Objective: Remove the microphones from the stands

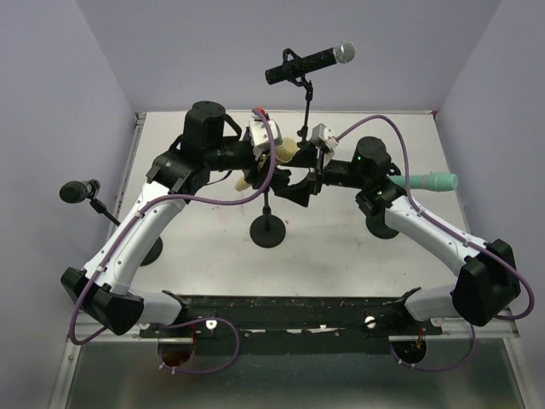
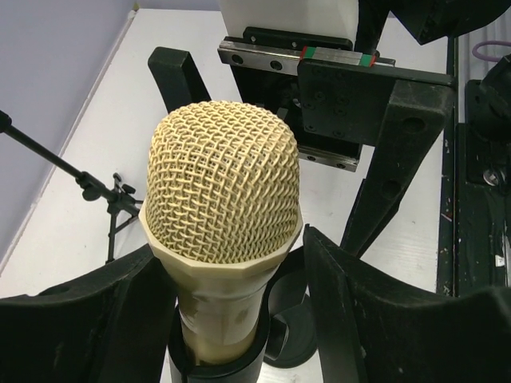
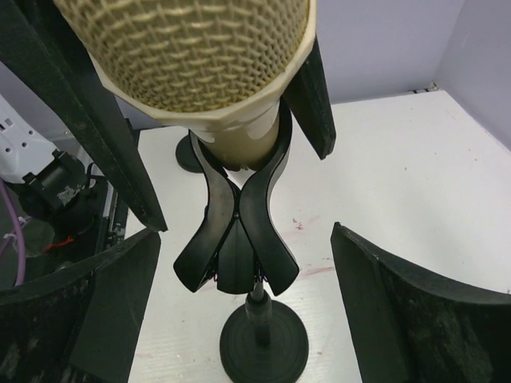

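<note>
Site type: robotics laboratory, enclosed test cell.
Enclosure: plain lavender wall panels close off the back and both sides of a single white tabletop.
Installed equipment: left arm and right arm, bolted to a black rail at the near edge.
Wiring: purple cables run exposed along the arms.
Test articles: cream microphone clipped on a round-based stand; black microphone with silver grille, teal microphone and small black microphone around it.
</note>
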You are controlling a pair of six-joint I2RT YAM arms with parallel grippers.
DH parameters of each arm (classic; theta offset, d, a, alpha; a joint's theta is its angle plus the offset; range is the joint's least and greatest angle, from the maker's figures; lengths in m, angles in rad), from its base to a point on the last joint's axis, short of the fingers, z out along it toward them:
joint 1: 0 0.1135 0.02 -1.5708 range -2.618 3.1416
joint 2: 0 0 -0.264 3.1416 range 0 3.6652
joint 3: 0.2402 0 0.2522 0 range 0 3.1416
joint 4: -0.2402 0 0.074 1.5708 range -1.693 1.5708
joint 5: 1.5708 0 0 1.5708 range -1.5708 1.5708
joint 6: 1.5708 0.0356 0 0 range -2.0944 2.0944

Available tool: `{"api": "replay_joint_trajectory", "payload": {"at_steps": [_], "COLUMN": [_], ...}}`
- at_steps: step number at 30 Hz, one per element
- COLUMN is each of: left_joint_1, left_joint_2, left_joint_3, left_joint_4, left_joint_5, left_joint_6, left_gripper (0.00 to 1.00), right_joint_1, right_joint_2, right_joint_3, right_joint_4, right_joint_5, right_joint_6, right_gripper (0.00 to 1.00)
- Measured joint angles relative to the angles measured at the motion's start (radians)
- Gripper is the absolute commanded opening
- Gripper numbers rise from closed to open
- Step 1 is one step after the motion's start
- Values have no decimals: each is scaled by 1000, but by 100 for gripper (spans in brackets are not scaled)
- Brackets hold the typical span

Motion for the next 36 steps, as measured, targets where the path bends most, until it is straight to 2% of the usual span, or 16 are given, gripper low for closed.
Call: {"api": "replay_joint_trajectory", "payload": {"at_steps": [4, 12, 15, 19, 26, 30, 34, 36], "left_joint_1": [0, 0, 0, 0, 0, 0, 0, 0], "left_joint_2": [2, 4, 7, 12, 19, 19, 23, 24], "left_joint_3": [0, 0, 0, 4, 10, 10, 12, 13], "left_joint_4": [-8, -8, -6, -5, -5, -5, -5, -6], "left_joint_5": [0, 0, 0, 0, 0, -2, -1, 0], "left_joint_6": [6, 11, 11, 11, 11, 11, 15, 16], "left_gripper": [59, 53, 53, 53, 49, 47, 40, 35], "right_joint_1": [15, 20, 24, 24, 33, 35, 35, 35], "right_joint_2": [0, 0, 0, 0, 0, 2, 2, 2], "right_joint_3": [-2, -6, -9, -13, -14, -14, -14, -14], "right_joint_4": [15, 20, 20, 18, 16, 14, 12, 12], "right_joint_5": [19, 37, 44, 50, 55, 55, 55, 55], "right_joint_6": [10, 11, 5, -15, -48, -60, -70, -72], "right_gripper": [92, 83, 91, 91, 69, 52, 17, 6]}}
